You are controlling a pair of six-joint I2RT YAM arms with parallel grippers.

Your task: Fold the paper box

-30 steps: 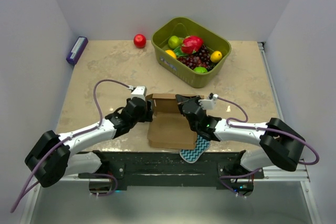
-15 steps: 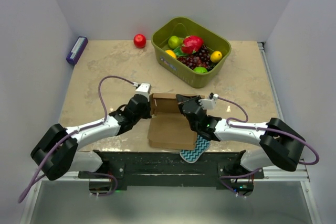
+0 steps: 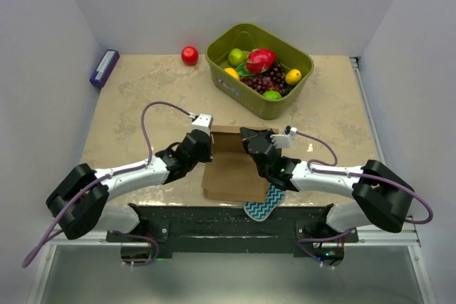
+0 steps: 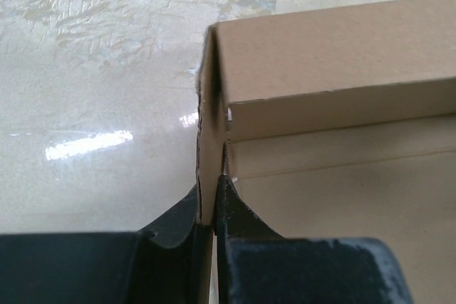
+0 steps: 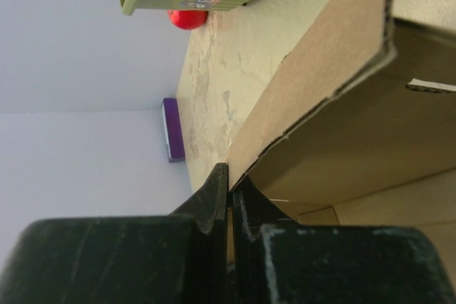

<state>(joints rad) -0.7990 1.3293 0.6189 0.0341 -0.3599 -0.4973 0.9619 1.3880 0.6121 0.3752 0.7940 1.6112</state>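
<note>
The paper box (image 3: 231, 172), plain brown cardboard, lies near the table's front edge between the two arms, its far panels raised. My left gripper (image 3: 206, 149) is shut on the box's left wall (image 4: 211, 154), one finger on each face. My right gripper (image 3: 247, 140) is shut on the far wall; in the right wrist view its tips (image 5: 230, 186) pinch the lower edge of that raised panel (image 5: 313, 97). The box floor (image 4: 342, 211) shows to the right of the left fingers.
A green basket (image 3: 214, 48) of toy fruit stands behind the box. A red ball (image 3: 189, 55) lies left of the basket, and a purple block (image 3: 104, 67) rests at the far left edge. A teal zigzag sponge (image 3: 262, 205) pokes out under the box's near right corner.
My left gripper moved right to the box's left wall and closed on it. The right gripper kept its grip and place.
</note>
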